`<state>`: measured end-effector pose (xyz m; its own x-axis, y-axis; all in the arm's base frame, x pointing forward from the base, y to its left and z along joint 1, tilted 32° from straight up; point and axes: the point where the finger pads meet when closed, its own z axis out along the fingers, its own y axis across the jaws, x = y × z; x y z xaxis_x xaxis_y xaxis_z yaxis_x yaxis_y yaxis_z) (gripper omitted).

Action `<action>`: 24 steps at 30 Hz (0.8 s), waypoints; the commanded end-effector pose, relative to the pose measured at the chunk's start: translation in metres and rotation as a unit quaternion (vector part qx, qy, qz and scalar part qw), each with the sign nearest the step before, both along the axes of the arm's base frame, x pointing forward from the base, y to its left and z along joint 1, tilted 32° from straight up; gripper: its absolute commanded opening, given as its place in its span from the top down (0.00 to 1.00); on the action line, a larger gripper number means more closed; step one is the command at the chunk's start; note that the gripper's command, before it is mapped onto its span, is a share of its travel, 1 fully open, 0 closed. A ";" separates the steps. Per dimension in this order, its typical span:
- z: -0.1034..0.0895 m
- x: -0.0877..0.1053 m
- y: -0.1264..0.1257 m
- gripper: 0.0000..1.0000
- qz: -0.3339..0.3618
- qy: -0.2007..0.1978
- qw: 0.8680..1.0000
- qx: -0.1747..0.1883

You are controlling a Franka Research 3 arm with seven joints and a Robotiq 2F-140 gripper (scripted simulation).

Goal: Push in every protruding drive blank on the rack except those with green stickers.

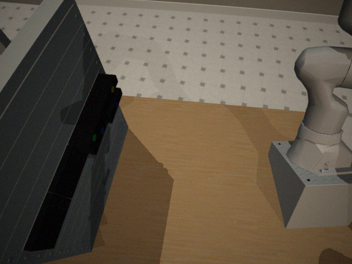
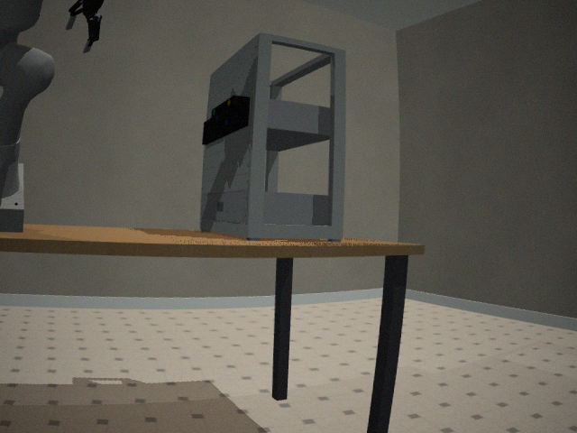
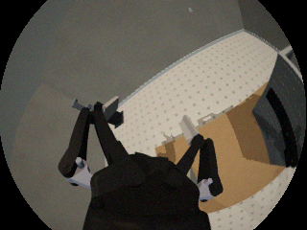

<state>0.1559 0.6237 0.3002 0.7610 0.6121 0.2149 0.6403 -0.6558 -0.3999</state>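
Rack (image 2: pixel 259 140) of grey metal stands upright on the wooden table (image 2: pixel 325 249), near the table's far end, its open side frame facing the exterior camera and its panelled front turned toward the arm. From that front, in the upper half, black drive blanks (image 2: pixel 226 119) stick out as a dark block proud of the grey panels. In the top view the block resolves into stepped pieces: an upper blank (image 1: pixel 109 85) carrying a yellow sticker (image 1: pixel 112 89), another blank (image 1: pixel 115 103) just below it with a blue dot that is hard to make out, and a lower blank (image 1: pixel 91 136) bearing a green sticker (image 1: pixel 94 137) with a blue sticker (image 1: pixel 102 130) close beside it. How many separate blanks make up the block cannot be told from these views.

The gripper (image 2: pixel 86 21) hangs high in the air above the table's near end, well apart from the rack and well above the level of the blanks. Its fingers are spread to their full width with nothing between them; the wrist view shows the two dark fingers splayed apart against wall and tiled floor (image 3: pixel 211 83), with the rack only at the right edge. The arm rises from a grey pedestal (image 1: pixel 295 204) at the table's opposite end.
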 end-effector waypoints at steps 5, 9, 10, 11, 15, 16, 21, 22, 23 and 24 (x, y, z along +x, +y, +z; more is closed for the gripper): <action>0.015 0.013 0.014 0.00 -0.108 -0.004 0.994 0.030; 0.018 0.017 0.016 0.00 -0.135 -0.008 0.990 0.042; 0.018 0.017 0.016 0.00 -0.135 -0.008 0.990 0.042; 0.018 0.017 0.016 0.00 -0.135 -0.008 0.990 0.042; 0.022 0.023 0.018 0.00 -0.172 -0.014 0.983 0.059; 0.022 0.025 0.019 0.00 -0.178 -0.015 0.982 0.061; 0.023 0.031 0.019 0.00 -0.207 -0.020 0.975 0.074; 0.023 0.032 0.019 0.00 -0.213 -0.021 0.974 0.077; 0.023 0.033 0.019 0.00 -0.219 -0.022 0.972 0.079; 0.023 0.035 0.019 0.00 -0.224 -0.024 0.971 0.082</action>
